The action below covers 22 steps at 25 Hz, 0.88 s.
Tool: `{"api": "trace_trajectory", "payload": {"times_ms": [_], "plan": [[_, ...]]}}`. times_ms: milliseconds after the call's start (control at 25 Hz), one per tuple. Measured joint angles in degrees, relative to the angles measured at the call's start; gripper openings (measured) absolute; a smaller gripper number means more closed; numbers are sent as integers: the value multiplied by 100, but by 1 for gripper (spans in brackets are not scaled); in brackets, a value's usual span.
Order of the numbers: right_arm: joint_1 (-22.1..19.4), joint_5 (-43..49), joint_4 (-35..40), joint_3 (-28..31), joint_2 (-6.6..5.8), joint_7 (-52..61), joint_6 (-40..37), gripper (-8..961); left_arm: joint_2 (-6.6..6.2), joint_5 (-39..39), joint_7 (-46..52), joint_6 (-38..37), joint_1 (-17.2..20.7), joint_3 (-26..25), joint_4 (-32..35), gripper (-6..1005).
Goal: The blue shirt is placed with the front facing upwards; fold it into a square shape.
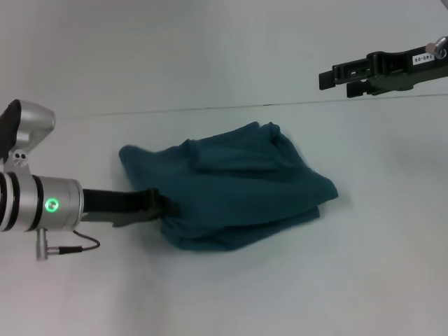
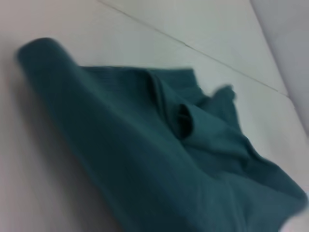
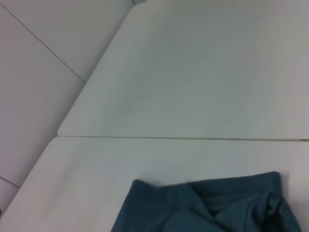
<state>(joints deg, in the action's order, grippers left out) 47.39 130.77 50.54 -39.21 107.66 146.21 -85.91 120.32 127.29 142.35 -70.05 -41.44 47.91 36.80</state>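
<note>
Surface: white table [image 1: 231, 294] with a thin seam running across behind the cloth.
Left gripper [image 1: 162, 207]: low at the shirt's left edge, fingertips buried in the fabric; pinched onto a fold of it, as far as the head view showed.
Blue shirt [image 1: 238, 189]: bunched in a loose heap mid-table, layers folded over one another, one rolled edge lifted on the left side; print hidden.
Right gripper [image 1: 348, 78]: raised at the far right, well apart from the shirt, fingers wide open and holding nothing.
</note>
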Motion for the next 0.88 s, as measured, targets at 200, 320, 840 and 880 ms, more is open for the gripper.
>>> {"api": "trace_trajectory", "payload": {"times_ms": [200, 320, 840, 880], "plan": [[-15, -4, 0, 22, 1, 23, -28, 855, 6, 12, 2, -458, 216, -36, 117, 91], [-36, -7, 0, 49, -2, 29, -34, 855, 7, 8, 8, -662, 442, -117, 287, 82], [-59, -16, 0, 55, -16, 23, -24, 854, -131, 490, 67, -1382, 1181, -1090, 942, 76], [-58, -20, 0, 59, -17, 20, -32, 854, -142, 534, 61, -1391, 1180, -1148, 943, 76]]}}
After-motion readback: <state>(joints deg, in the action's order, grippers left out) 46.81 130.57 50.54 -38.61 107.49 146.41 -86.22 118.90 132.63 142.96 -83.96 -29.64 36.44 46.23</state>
